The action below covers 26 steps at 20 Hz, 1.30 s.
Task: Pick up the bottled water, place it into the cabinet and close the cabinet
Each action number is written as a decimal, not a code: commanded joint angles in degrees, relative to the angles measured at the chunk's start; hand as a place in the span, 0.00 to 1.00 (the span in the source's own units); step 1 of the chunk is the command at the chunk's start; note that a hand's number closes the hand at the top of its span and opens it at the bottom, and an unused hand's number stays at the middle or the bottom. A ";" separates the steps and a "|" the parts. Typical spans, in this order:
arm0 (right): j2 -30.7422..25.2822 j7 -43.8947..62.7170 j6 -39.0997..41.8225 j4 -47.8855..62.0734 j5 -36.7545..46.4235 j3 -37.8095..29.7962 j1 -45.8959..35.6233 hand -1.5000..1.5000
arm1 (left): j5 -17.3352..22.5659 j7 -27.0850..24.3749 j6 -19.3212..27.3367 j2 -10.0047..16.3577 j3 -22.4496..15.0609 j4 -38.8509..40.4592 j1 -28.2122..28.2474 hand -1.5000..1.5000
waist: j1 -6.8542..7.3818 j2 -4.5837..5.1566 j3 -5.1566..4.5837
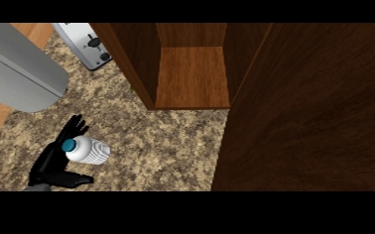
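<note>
The robot's left hand (48, 165) sits at the lower left of the speckled stone worktop (161, 146), spread around the bottled water (89, 151). Its fingers (73, 127) stretch straight past the bottle's blue cap on the far side, and its thumb juts out below with a strip of worktop showing between it and the bottle. The bottle stands on the worktop, well apart from the cabinet (136, 62). The dark wooden cabinet stands open at centre, its lighter shelf (192, 77) bare to view. The cabinet door (304, 114) swings wide and fills the right side of the scene. A silver toaster (86, 44) rests by the cabinet's left wall. A large grey rounded shape (26, 74), of a kind that cannot be told, lies at the far left.
</note>
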 commanded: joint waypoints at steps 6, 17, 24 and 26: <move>-2.07 2.28 -0.85 -6.70 4.40 1.89 0.63 0.00 | -1.46 -12.49 2.79 0.35 0.93 15.26 -6.93 0.00 | -0.35 0.10 -0.07; -2.22 1.51 -3.18 -4.20 5.76 3.65 -0.18 0.00 | -0.59 -14.32 0.94 -4.05 -1.10 19.22 -11.37 1.00 | -0.22 0.00 -0.05; -5.02 0.28 -2.44 -5.14 0.96 -0.41 0.01 0.00 | -8.10 -24.41 10.50 -4.32 -7.86 12.94 -10.01 1.00 | -0.25 0.03 -0.01; -2.58 0.77 -4.72 -3.62 5.81 4.58 -0.76 0.00 | -6.92 -24.05 14.23 -4.82 -6.53 12.53 -10.88 1.00 | 0.07 -0.11 0.00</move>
